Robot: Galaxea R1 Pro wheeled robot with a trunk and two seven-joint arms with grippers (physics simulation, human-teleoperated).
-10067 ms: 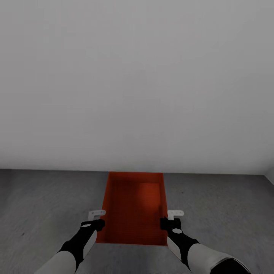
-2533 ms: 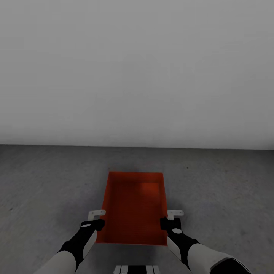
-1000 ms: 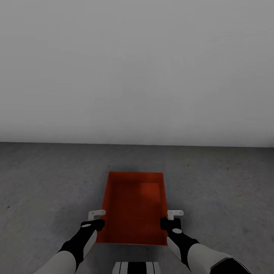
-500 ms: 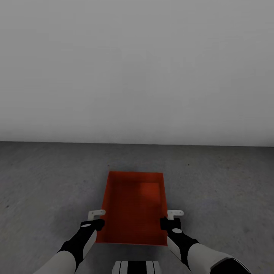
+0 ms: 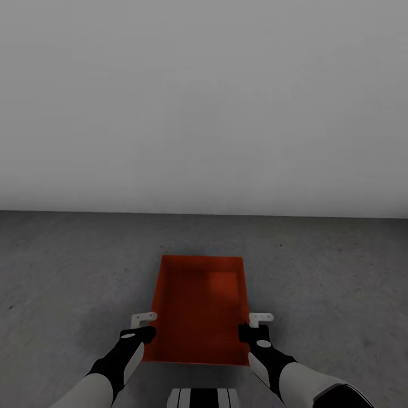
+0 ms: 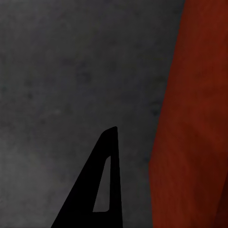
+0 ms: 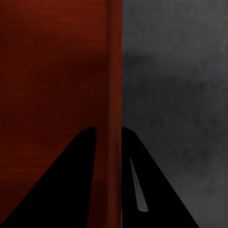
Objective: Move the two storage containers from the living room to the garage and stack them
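One orange-red storage container (image 5: pixel 199 309) lies lengthwise ahead of me over the dark grey garage floor (image 5: pixel 68 272). Whether it rests on the floor or hangs just above it I cannot tell. My right gripper (image 5: pixel 247 330) is shut on its right wall, and the right wrist view shows the wall (image 7: pixel 113 95) between both black fingers (image 7: pixel 71 190). My left gripper (image 5: pixel 149 331) is at the left wall. In the left wrist view one finger (image 6: pixel 102 180) stands outside the container (image 6: pixel 194 118) with a strip of floor between them; the other finger is hidden.
A plain white wall (image 5: pixel 204 113) rises a short way beyond the container. Rough grey floor stretches to both sides. A piece of my own trunk (image 5: pixel 201 398) shows at the near edge.
Nothing has shifted in the last second. Compared with ten seconds ago the wall is farther off: the camera has backed away, with the container staying between my grippers.
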